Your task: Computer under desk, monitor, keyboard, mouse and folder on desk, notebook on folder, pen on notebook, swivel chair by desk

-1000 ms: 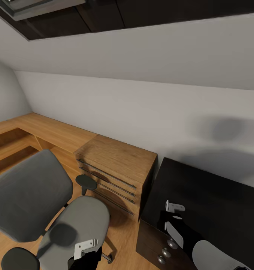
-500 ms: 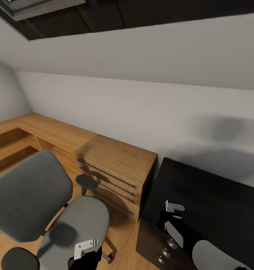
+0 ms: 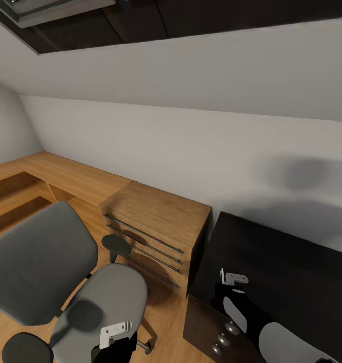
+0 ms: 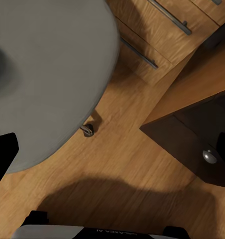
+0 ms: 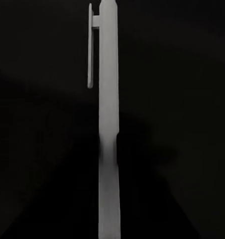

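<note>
Holding white pen (image 5: 108,124) over desk (image 3: 292,272), right gripper (image 3: 230,287)

Head camera looks down from high onto the grey padded swivel chair (image 3: 65,282) and glossy black desk (image 3: 292,262). Left wrist camera faces downward, sharing that chair (image 4: 43,64). Right wrist camera sits close against a slim white pen (image 5: 108,129).

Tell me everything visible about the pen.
The pen is a slim, smooth white stick that looks like plastic, with a flat clip standing off one side near one end. In the right wrist view it runs lengthwise up the picture against a black background. In the head view it stands as a thin white sliver at the right claw, above the black desk.
</note>
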Controlling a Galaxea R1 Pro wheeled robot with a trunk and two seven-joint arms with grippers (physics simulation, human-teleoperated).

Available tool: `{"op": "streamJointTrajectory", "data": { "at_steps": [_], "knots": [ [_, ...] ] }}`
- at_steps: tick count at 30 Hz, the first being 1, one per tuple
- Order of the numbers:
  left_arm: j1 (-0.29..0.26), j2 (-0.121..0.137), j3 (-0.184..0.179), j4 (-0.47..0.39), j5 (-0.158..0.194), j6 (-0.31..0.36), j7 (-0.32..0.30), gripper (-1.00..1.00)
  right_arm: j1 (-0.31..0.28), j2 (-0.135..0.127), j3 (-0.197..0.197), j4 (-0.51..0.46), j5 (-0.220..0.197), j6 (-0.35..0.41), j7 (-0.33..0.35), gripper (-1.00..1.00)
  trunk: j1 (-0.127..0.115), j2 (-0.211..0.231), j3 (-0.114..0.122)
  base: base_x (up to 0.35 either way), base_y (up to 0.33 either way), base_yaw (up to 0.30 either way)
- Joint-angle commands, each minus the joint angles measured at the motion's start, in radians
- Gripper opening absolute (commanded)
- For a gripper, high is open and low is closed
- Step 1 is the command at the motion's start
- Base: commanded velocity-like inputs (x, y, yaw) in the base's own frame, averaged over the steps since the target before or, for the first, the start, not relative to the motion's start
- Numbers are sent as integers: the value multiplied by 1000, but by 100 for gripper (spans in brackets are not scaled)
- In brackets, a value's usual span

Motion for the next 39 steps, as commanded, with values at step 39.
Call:
{"op": "streamJointTrajectory", "data": {
  "at_steps": [39],
  "knots": [
    [0, 3, -1, 2, 10, 0, 6, 100, 407, -116, 6, -1149, -108, 220, -612, -100, -80, 146, 64, 0, 0, 0]
  ]
}}
